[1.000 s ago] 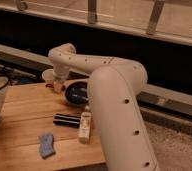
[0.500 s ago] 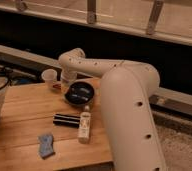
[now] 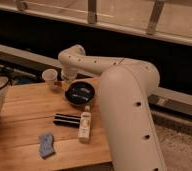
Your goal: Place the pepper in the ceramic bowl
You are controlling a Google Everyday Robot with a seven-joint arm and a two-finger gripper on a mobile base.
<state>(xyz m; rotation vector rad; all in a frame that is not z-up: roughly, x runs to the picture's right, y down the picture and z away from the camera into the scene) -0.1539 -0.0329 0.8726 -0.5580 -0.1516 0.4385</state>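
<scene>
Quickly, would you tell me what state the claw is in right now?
Claw: low between the white cup and the ceramic bowl; open, closed or holding cannot be told.

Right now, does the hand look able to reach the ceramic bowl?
Probably yes. The hand hangs at the far-left rim of the ceramic bowl, between it and the white cup, and nothing stands between them. The bottle lies nearer the camera, out of the way.
</scene>
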